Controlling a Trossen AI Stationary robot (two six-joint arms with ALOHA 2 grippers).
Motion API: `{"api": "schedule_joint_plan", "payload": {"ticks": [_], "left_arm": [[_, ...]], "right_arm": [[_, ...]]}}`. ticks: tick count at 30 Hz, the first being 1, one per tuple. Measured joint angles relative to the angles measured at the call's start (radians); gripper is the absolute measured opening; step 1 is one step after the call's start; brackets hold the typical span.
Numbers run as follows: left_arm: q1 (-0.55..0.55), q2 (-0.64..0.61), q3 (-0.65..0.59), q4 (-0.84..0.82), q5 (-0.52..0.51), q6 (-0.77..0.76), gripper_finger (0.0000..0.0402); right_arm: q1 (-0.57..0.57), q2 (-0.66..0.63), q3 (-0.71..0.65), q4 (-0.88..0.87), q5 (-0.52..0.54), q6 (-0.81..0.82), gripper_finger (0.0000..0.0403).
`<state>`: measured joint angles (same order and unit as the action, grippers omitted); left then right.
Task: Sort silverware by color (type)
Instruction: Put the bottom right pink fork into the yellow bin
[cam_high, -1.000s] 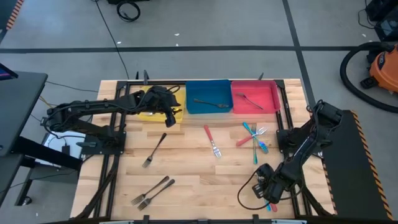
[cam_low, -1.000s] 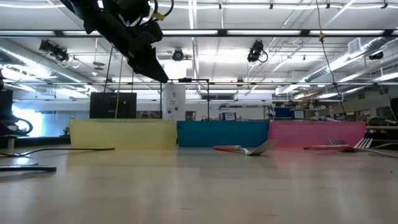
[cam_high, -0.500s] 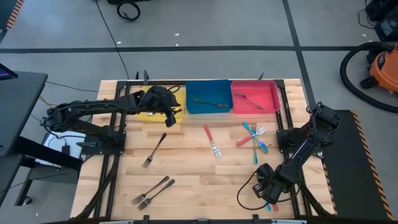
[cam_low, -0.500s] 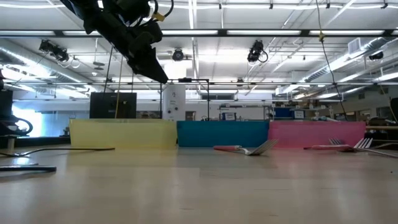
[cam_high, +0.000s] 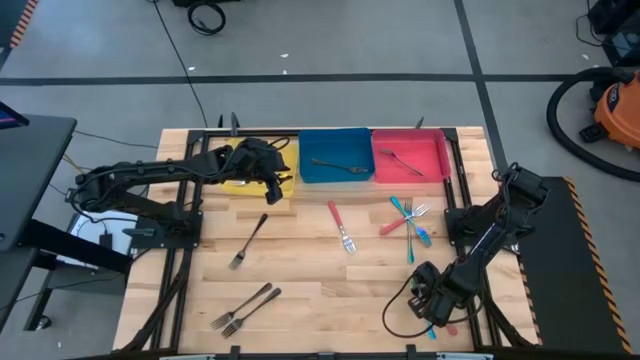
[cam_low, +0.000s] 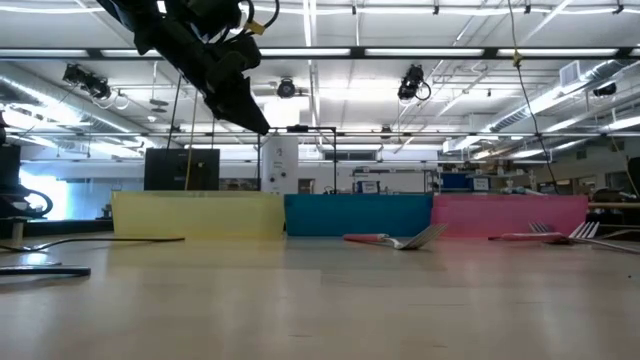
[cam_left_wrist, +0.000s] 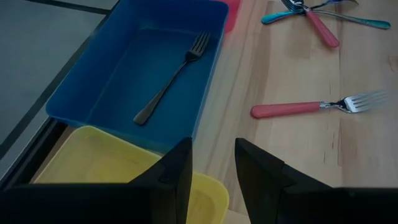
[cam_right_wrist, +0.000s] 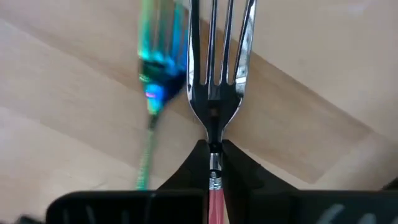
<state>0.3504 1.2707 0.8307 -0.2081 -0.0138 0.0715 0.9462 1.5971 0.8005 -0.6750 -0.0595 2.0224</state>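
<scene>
My right gripper (cam_high: 432, 312) (cam_right_wrist: 214, 163) is at the table's near right corner, shut on a red-handled fork (cam_right_wrist: 214, 74). A teal-handled utensil (cam_right_wrist: 154, 81) shows blurred just beside that fork. My left gripper (cam_high: 272, 184) (cam_left_wrist: 211, 171) hovers open and empty over the yellow bin (cam_left_wrist: 112, 165), high above the table in the low view (cam_low: 240, 100). Loose on the table lie a red-handled fork (cam_high: 341, 227), a crossed red and teal cluster (cam_high: 410, 220), one dark fork (cam_high: 249, 241) and a dark pair (cam_high: 243, 308). My right gripper pinches the red-handled fork between its two fingers at the neck (cam_right_wrist: 214, 177), where the red handle meets the metal. The fork lies along the fingers, with its tines (cam_right_wrist: 214, 37) sticking out past the fingertips. Whether it is lifted clear of the wood, I cannot tell.
Yellow, blue (cam_high: 335, 157) and red (cam_high: 410, 155) bins stand side by side at the far edge. The blue bin holds a dark fork (cam_left_wrist: 171, 81), the red one a fork (cam_high: 400, 160). Bare wood lies in the table's middle and near side. A black frame runs along the far edge.
</scene>
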Motion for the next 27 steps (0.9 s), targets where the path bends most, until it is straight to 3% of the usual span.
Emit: {"api": "schedule_joint_plan", "payload": {"ticks": [7,13,20,24,27], "left_arm": [[0.000,0.000,0.000,0.001,0.000,0.005,0.0121],[0.000,0.000,0.000,0.011,0.000,0.045,0.0123],[-0.001,0.000,0.000,0.018,0.000,0.039,0.0160],[-0.008,0.000,0.000,0.050,0.002,-0.032,0.0177],[-0.008,0.002,0.000,0.082,0.073,-0.125,0.0180]], "right_arm": [[-0.020,-0.121,0.001,-0.047,0.151,-0.009,0.0021],[-0.128,-0.236,0.002,-0.149,0.363,-0.179,0.0021],[-0.359,-0.304,0.002,-0.161,0.560,-0.567,0.0021],[-0.498,-0.323,0.002,-0.035,0.747,-0.863,0.0021],[-0.598,-0.331,0.002,0.145,0.818,-1.122,0.0021]]}}
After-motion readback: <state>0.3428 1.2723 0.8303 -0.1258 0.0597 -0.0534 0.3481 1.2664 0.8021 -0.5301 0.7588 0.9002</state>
